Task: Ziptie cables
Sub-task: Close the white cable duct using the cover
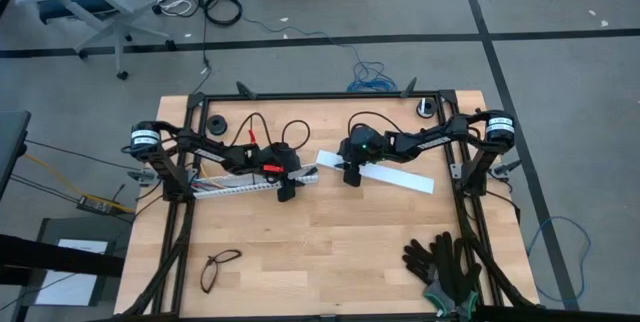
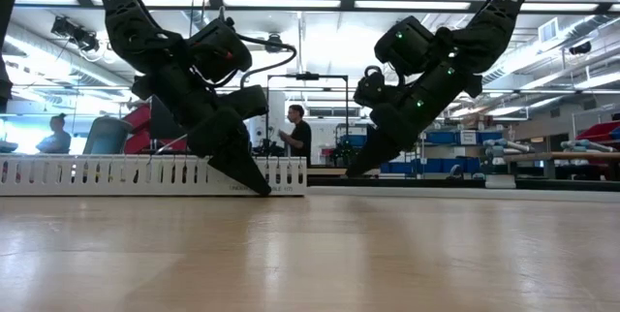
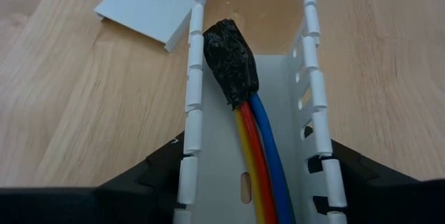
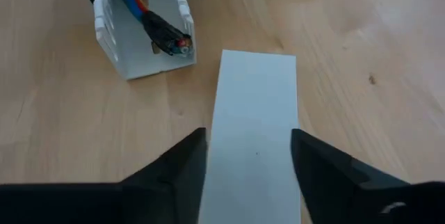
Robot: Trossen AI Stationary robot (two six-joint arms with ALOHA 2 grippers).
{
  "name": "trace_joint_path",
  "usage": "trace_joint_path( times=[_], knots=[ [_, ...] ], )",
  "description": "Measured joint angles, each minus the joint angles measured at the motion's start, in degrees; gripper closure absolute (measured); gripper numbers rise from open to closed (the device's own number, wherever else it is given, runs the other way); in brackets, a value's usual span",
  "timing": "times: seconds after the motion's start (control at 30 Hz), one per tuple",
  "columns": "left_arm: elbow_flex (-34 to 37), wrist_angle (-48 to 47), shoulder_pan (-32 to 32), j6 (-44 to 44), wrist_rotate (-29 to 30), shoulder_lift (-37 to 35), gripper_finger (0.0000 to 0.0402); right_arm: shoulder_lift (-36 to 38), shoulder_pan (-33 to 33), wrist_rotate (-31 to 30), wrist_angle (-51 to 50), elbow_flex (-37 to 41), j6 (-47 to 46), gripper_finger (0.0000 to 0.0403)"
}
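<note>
Left pincer (image 3: 254, 189) straddles slotted duct (image 3: 306, 78) holding cables (image 3: 261, 147).

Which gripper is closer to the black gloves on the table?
The right gripper. It sits over the flat white cover strip, up and left of the black gloves. The left gripper is farther away, at the slotted white duct.

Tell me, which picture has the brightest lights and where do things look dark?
Low view: ceiling lights glare, so both arms look like dark shapes. Left wrist view: even light, cables sharp in the white rail. High view: soft shadows under the arms on the table.
</note>
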State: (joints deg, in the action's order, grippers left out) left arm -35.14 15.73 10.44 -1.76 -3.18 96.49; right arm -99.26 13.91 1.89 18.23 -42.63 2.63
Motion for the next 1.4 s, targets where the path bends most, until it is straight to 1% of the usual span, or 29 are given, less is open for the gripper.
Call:
trace_joint_path(
  times=[0.27, 0.37, 0.43, 0.53, 0.7, 0.8, 0.87, 0.97, 1.03, 1.13, 1.23, 1.3, 1.4],
  knots=[
    [0.0, 0.2, 0.0, 0.0, 0.0, 0.0, 0.0182, 0.0, 0.2, -0.3, 0.0, 0.0, 0.0, 0.0084],
    [0.0, 0.5, 0.0, -0.1, 0.0, 0.0, 0.0182, 0.0, 0.2, -0.3, 0.0, 0.0, 0.5, 0.005],
    [0.1, 0.8, 0.0, -0.1, 0.0, 0.1, 0.0182, 0.0, 0.1, -0.3, 0.0, 0.0, 0.5, 0.0038],
    [0.1, 0.9, 0.0, -0.1, 0.0, 0.1, 0.0182, 0.0, -0.1, -0.3, 0.0, 0.0, 0.5, 0.0033],
    [0.1, 0.9, 0.0, -0.2, 0.0, 0.1, 0.0182, 0.0, -0.9, -0.7, -0.3, -0.1, -2.7, 0.0045],
    [0.1, 1.0, 0.0, -0.2, 0.0, 0.1, 0.0182, 0.0, -1.9, -4.6, -0.9, -0.1, 0.6, 0.0055],
    [0.1, 1.0, 0.0, -0.2, 0.0, 0.1, 0.0182, 0.0, -1.8, -5.8, -0.7, -0.1, 0.3, 0.006],
    [0.1, 1.0, 0.0, -0.3, 0.0, 0.1, 0.0182, -0.1, -1.6, -5.7, -0.5, -0.1, -0.1, 0.0064],
    [0.1, 1.0, 0.0, -0.3, 0.0, 0.1, 0.0182, -1.6, -1.6, -6.2, -0.1, -0.3, 0.1, 0.0066],
    [0.0, 1.0, 0.0, -0.4, 0.0, 0.1, 0.0182, -4.0, -1.7, -4.2, 0.7, -0.1, -2.0, 0.0068],
    [0.0, 1.0, 0.0, -0.5, 0.0, 0.1, 0.0182, -5.2, -1.8, -6.0, 1.7, -0.3, -1.4, 0.0068],
    [0.0, 1.0, 0.0, -0.5, 0.0, 0.1, 0.0182, -5.4, -1.4, -5.7, 3.0, -0.2, -2.9, 0.0068],
    [0.0, 1.0, 0.0, -0.5, 0.0, 0.1, 0.0182, -5.4, -1.3, -5.0, 3.4, -0.2, -2.7, 0.0067]
  ],
)
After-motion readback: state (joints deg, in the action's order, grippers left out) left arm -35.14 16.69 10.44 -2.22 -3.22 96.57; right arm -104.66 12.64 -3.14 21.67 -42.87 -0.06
